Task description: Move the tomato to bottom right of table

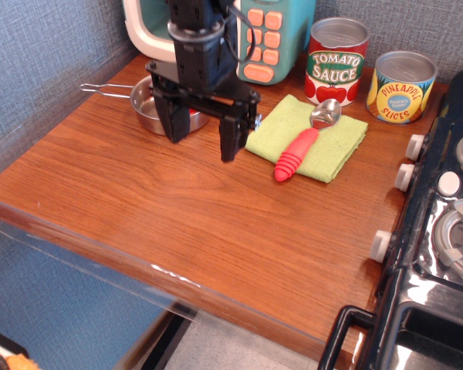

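The tomato [194,117] shows only as a small glossy red patch inside the metal pot [156,106], just behind the gripper [203,139] and seen between its two fingers. Most of it is hidden, so I cannot tell which way its flat face points or how its long axis lies.

The pot is round, shiny steel, with a thin wire handle that goes out to the far side from the gripper, toward the wall. The gripper is black, with two long straight fingers pointing down and spread wide apart; nothing is between them. It hangs above the table [139,200], which is smooth brown wood grain with a rounded front edge.

Just beside the gripper, on its other side, lies a square green cloth [336,142] with soft texture. On the cloth rests a scoop [305,142] with a red ribbed handle and a metal bowl. Behind the cloth stand two cylindrical cans, the tomato sauce can [336,62] and the pineapple can [401,86].
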Controlling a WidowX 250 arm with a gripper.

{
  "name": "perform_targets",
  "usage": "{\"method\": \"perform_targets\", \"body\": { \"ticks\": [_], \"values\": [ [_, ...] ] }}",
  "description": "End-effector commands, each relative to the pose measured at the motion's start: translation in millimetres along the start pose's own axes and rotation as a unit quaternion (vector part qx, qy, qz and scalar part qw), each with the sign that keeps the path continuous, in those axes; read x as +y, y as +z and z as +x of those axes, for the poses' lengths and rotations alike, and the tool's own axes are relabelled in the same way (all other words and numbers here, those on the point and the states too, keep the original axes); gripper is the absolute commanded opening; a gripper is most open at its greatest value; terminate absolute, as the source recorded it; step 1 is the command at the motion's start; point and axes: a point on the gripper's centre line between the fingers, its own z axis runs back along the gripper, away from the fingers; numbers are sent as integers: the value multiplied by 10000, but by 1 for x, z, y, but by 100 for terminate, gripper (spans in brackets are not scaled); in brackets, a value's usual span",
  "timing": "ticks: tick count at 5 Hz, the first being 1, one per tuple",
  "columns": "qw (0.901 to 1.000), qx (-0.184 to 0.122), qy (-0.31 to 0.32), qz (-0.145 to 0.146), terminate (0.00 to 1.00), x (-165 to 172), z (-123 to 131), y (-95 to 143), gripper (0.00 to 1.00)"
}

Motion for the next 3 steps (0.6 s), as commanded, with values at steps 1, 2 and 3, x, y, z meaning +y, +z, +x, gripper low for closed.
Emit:
{"method": "perform_targets", "body": {
  "ticks": [1, 2, 3],
  "values": [
    [9971, -227, 703, 166, 0, 54, 33, 9, 100],
    [9915, -419, 1194, 292, 0, 88, 52, 12, 100],
    [9854, -419, 1613, 347, 0, 117, 74, 0, 100]
  ]
}}
